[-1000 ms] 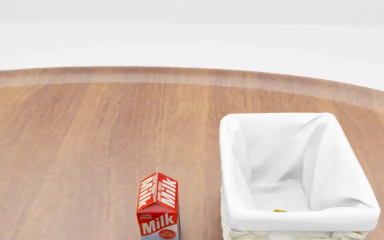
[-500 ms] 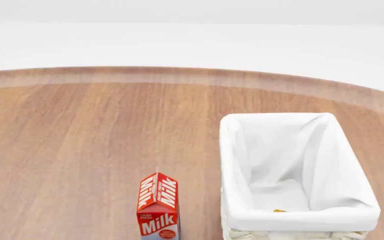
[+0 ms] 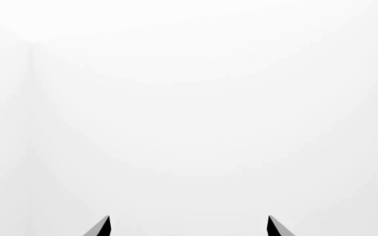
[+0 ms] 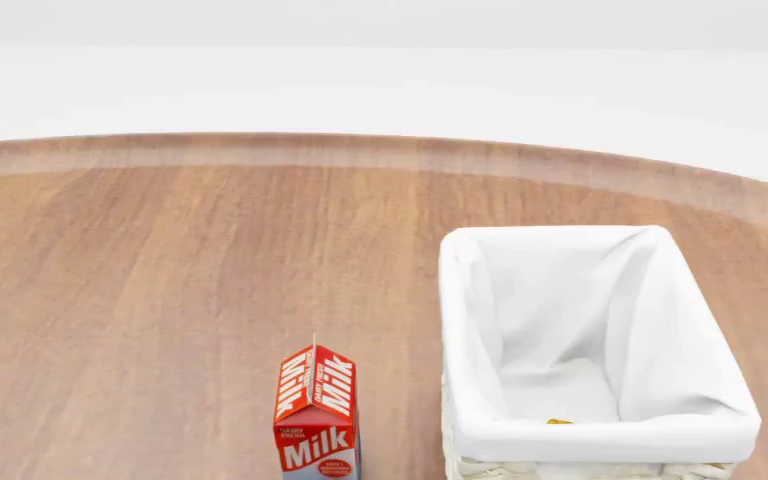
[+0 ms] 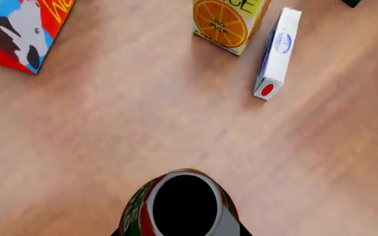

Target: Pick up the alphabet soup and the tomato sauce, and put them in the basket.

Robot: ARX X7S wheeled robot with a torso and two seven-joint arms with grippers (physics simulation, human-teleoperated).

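Observation:
The tomato sauce (image 5: 182, 204), a can with a red, green and white label, sits between my right gripper's (image 5: 179, 233) jaws, end-on to the camera and held above the wooden table (image 5: 110, 137). Only dark slivers of the fingers show beside it. The cream-white basket (image 4: 598, 436) with a white cloth lining stands at the head view's right. A small yellow-orange speck (image 4: 558, 421) shows at its bottom behind the near rim; I cannot tell whether it is the alphabet soup. My left gripper (image 3: 189, 228) is open and empty, facing blank white. Only a small dark part of my left gripper shows in the head view.
A red milk carton (image 4: 317, 415) stands just left of the basket. Under the right gripper are an orange juice carton (image 5: 230, 22), a white-and-blue box (image 5: 277, 51) lying flat, and a colourful red-and-blue box (image 5: 18, 29).
Nothing of note has changed in the head view; only a small dark part at its lower left edge has shifted slightly.

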